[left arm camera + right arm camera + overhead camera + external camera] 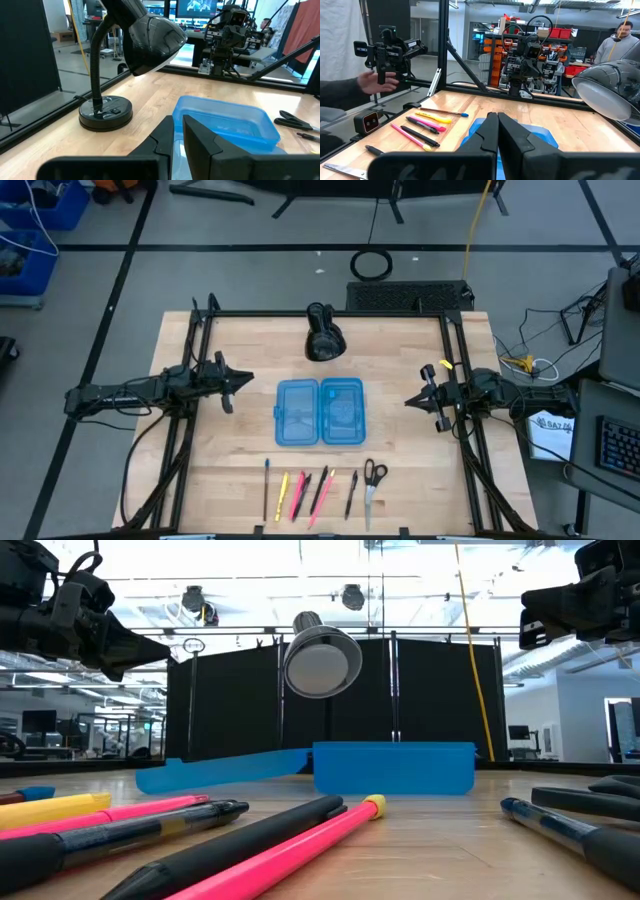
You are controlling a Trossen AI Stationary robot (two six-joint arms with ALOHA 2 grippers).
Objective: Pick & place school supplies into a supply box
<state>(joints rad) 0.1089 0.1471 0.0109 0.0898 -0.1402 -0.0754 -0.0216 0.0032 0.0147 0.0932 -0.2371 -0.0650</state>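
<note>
On the wooden table (230, 470), the open supply box (319, 412) lies at the centre, with the pens and pencils (308, 492) and scissors (372, 480) in a row along the front edge and a black desk lamp (322, 332) near the back edge. The left gripper (234, 381) hovers by the left edge with fingers slightly parted, holding nothing, while the right gripper (419, 398) hovers by the right edge, closed and empty. In the room beyond, a person's hand (379, 82) holds a camera rig; no writing is legible.

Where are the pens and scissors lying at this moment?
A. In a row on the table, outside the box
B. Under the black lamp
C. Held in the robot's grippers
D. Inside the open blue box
A: the high view shows the pens and scissors in a row on the table, near its edge and apart from the open supply box; neither gripper holds any.
</note>
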